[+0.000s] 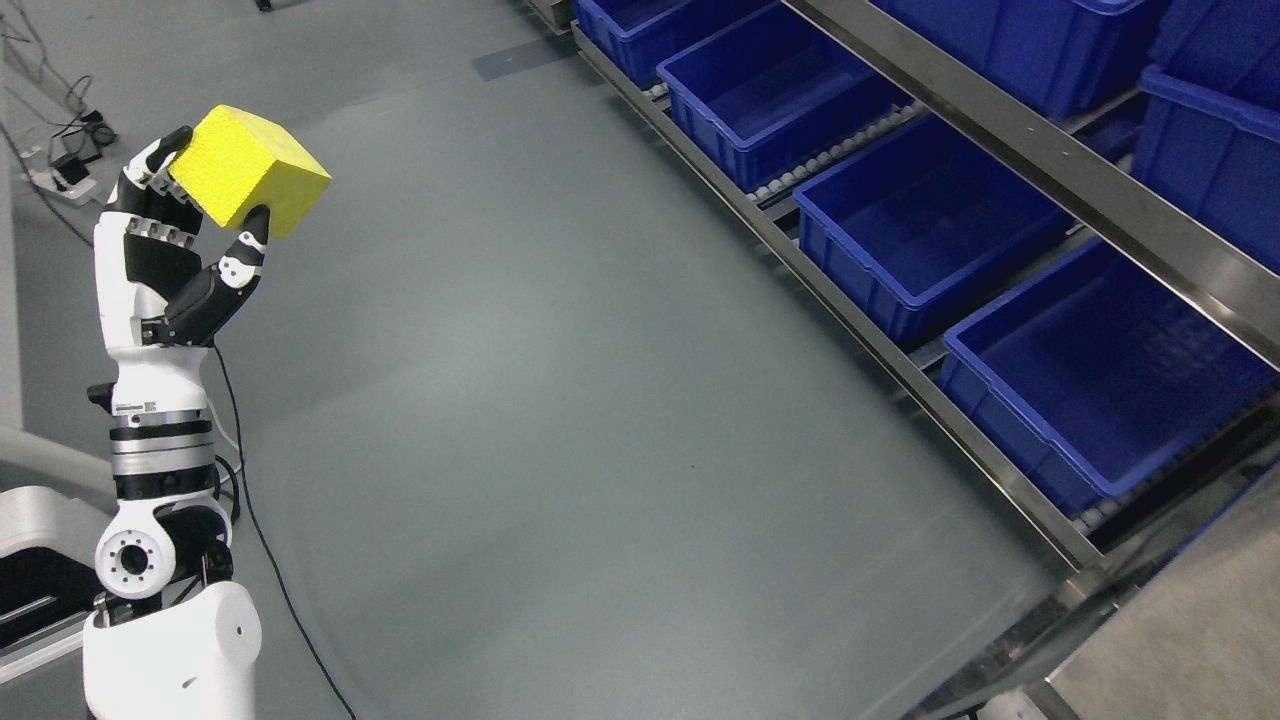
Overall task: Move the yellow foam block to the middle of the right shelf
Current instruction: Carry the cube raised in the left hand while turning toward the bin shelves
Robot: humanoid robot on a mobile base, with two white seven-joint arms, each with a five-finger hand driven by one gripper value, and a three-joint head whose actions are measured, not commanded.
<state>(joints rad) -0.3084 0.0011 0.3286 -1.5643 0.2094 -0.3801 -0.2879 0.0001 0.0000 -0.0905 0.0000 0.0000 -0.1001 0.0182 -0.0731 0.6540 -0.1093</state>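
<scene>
At far left of the head view, the left hand (175, 235) is raised on an upright forearm, fingers curled around the yellow foam block (250, 170). Thumb (243, 262) presses the block's lower edge, and the other fingers (160, 160) wrap its left side and top corner. Block is held well above the grey floor (560, 400), tilted, one corner pointing right. Grip looks pinch-style: block sits at the fingertips, not deep in the palm.

Left arm is white with black joints; wrist and elbow housing (135, 560) stack straight down toward the lower-left corner. A black cable (270, 560) runs from behind the arm across the floor toward the bottom edge. More cables and a power strip (60, 180) lie on the floor at upper left, behind the hand.

Right arm isn't visible.

Shelf (1010, 140) runs diagonally along the right side, a metal frame with roller tracks. Its lower level holds a row of open blue bins: one nearest the camera (1110, 380), next one up (930, 230), then another (780, 100), and a fourth (650, 30) cut off by the top edge. All four look empty from this angle. More blue bins (1190, 100) sit on the level above, at upper right, contents hidden.

Block is well apart from the shelf, with open floor between them. Grey flat surface (1190, 630) fills the lower-right corner; can't tell what it belongs to.
</scene>
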